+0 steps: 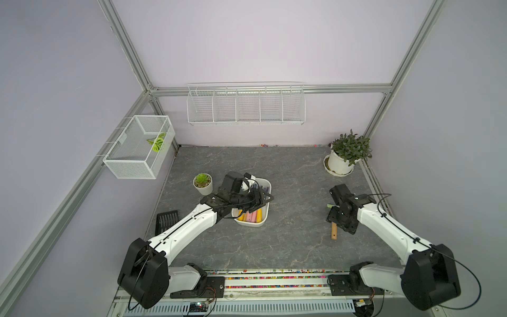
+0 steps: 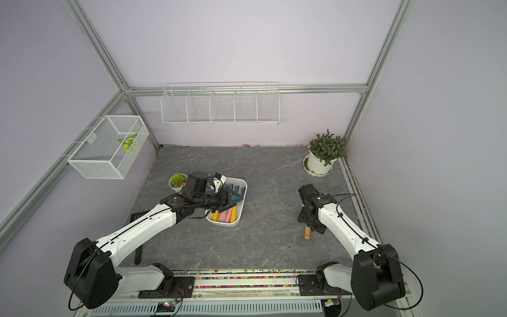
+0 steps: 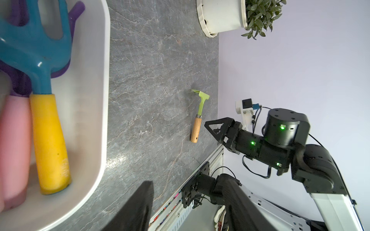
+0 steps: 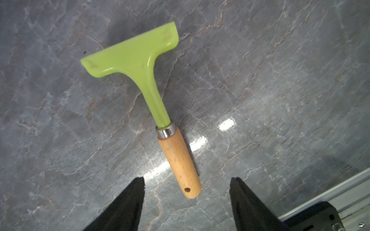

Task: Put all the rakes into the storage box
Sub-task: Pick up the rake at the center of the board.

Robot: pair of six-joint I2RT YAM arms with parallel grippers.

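On the table (image 1: 288, 178), well apart from the storage box (image 1: 251, 223), the right gripper (image 4: 187, 178) hangs wide open over the green rake (image 4: 140, 60).
Left gripper (image 2: 231, 199) hovers above the box, jaws apart and empty; best to close squarely across the wooden handle (image 4: 178, 160).

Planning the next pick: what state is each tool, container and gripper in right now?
Green T-headed hand tool with wooden handle: lying flat on the grey table, ungripped.
Shallow white plastic tub: upright, holding several hand tools.
Teal plastic rake with yellow handle: lying in the tub.
Purple tool with pink handle: in the tub, partly under the teal rake.
Right gripper: open, hovering by that wooden handle.
Left gripper: over the tub, opening unclear.
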